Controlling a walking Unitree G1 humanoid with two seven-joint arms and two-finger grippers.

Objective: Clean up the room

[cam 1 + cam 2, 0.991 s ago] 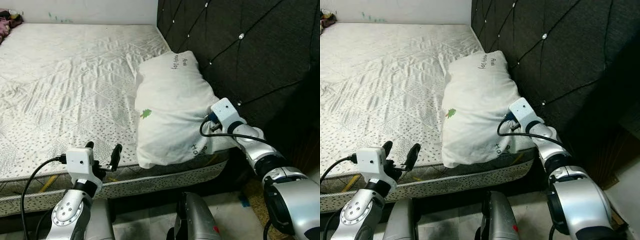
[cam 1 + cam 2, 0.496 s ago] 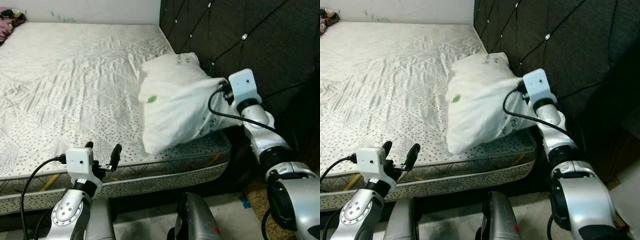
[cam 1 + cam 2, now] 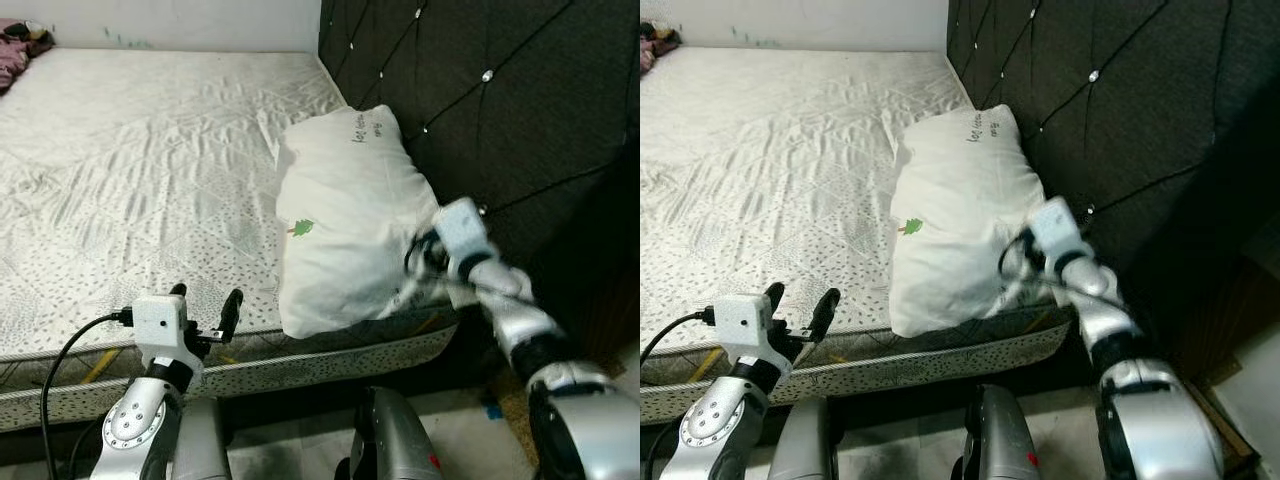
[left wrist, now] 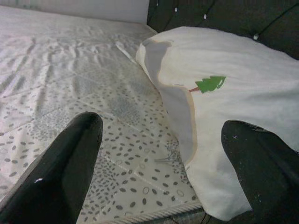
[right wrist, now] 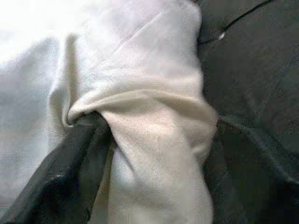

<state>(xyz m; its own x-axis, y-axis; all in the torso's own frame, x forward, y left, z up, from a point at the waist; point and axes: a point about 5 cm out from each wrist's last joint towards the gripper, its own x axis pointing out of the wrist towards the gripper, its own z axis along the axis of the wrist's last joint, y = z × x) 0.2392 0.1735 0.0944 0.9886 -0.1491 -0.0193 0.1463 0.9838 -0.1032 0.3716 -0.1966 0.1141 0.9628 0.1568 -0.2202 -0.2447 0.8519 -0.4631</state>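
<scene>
Against the dark headboard (image 3: 520, 110), the pillow (image 3: 345, 220) lies on the mattress's (image 3: 130, 180) near right corner. Right gripper (image 5: 100, 154) stands open around its cloth, seemingly straightening it. Left gripper (image 3: 205, 305) hovers spread, nearer.

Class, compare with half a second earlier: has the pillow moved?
Yes. The pillow has dropped from against the headboard back flat onto the mattress.
</scene>
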